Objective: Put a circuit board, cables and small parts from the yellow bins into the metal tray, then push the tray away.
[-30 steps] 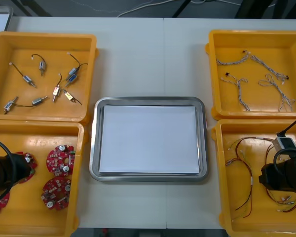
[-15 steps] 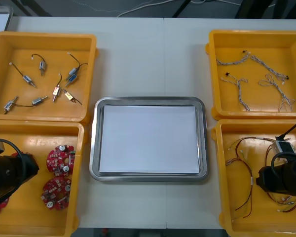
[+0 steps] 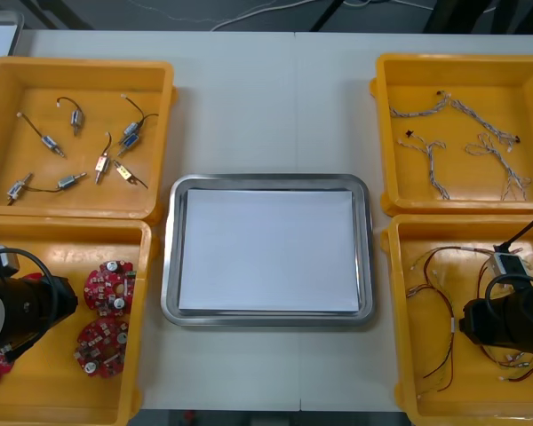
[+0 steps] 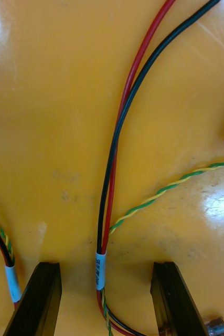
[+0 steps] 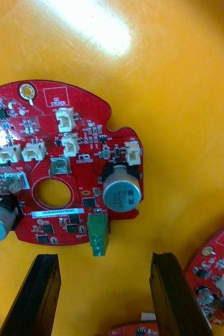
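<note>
Light table (image 3: 266,106), 4 yellow bins (image 3: 80,67) flanking a white-lined metal tray (image 3: 169,266); left gripper (image 5: 104,257) low in near-left bin (image 3: 71,232), fingers spread before a circuit board (image 5: 64,168); right gripper (image 4: 104,265) in near-right bin (image 3: 480,222), fingers spread astride a red-and-black cable (image 4: 117,136).

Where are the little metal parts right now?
Front view: the small metal parts lie in the far yellow bin on the robot's left, behind the near bin of red circuit boards, left of the metal tray.
</note>
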Controlling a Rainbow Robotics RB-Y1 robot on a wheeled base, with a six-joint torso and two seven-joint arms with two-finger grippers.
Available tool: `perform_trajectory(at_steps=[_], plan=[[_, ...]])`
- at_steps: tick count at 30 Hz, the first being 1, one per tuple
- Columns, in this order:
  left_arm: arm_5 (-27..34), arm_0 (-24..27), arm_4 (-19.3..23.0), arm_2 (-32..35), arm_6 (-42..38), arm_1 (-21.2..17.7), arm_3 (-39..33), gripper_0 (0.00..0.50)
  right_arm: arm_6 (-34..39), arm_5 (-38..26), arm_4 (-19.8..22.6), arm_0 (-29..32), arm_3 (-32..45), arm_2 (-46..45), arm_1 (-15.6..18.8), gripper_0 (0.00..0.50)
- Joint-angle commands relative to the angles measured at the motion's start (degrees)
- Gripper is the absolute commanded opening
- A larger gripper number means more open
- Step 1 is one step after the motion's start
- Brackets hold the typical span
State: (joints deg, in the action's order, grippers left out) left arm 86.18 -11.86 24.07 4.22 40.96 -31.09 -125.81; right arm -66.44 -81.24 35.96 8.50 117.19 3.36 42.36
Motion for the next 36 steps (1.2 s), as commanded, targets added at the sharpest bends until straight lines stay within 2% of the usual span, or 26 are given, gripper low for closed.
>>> perform_trajectory(at_steps=[1, 2, 3, 4, 6, 14, 17, 19, 22, 23, 25, 27, 36], plan=[[-1.45, 2.37, -2.10, -1.68, -0.53, 0.24, 1.18, 0.500, 1.31, 0.47, -0.37, 1.25, -0.30, 1.04, 0.88, 0.347], [-1.71, 2.55, -2.19, -1.68, -0.44, 0.24, 1.53, 0.500, 1.31, 0.47, -0.37, 1.34, -0.30, 1.04, 0.88, 0.185], [-1.80, 2.72, -2.19, -1.68, -0.35, 0.15, 1.71, 0.500, 1.31, 0.38, -0.37, 1.34, -0.30, 1.04, 0.88, 0.079], [-1.89, 2.90, -2.28, -1.59, -0.44, 0.15, 1.80, 0.500, 1.31, 0.38, -0.37, 1.25, -0.30, 0.95, 0.88, 0.032], [-1.89, 2.99, -2.28, -1.59, -0.44, 0.24, 1.97, 0.500, 1.22, 0.38, -0.28, 1.25, -0.30, 0.95, 0.88, 0.000], [-3.38, 3.25, -2.72, -1.59, -0.18, 0.15, 3.29, 0.480, 0.61, -0.41, -0.10, -0.24, -0.21, 0.77, 0.97, 0.000], [-3.47, 3.25, -2.80, -1.68, 0.00, 0.24, 3.47, 0.400, 0.26, -1.73, -0.10, -1.12, 0.58, 0.25, 0.97, 0.000], [-3.47, 3.25, -3.07, -1.68, 0.08, 0.24, 3.64, 0.289, -0.18, -4.01, 0.07, -2.00, 1.81, -0.81, 0.88, 0.000], [-3.47, 3.25, -3.68, -1.76, 0.44, 0.24, 3.91, 0.188, -0.62, -7.44, 0.16, -2.79, 3.92, -2.21, 0.97, 0.000], [-3.47, 3.25, -3.77, -1.85, 0.52, 0.24, 3.99, 0.169, -0.62, -8.06, 0.25, -2.88, 4.36, -2.48, 0.88, 0.000], [-3.56, 3.25, -3.86, -1.85, 0.61, 0.15, 4.17, 0.066, -0.71, -10.17, 0.51, -3.23, 5.94, -3.62, 0.88, 0.000], [-3.65, 3.25, -3.95, -1.85, 0.70, 0.24, 4.26, 0.000, -0.97, -11.48, 0.69, -3.32, 7.00, -4.50, 0.88, 0.000], [-4.00, 3.25, -4.30, -0.88, 1.23, 0.07, 3.55, 0.000, -2.03, -17.28, 2.80, -4.20, 11.31, -8.89, 0.88, 0.000]])
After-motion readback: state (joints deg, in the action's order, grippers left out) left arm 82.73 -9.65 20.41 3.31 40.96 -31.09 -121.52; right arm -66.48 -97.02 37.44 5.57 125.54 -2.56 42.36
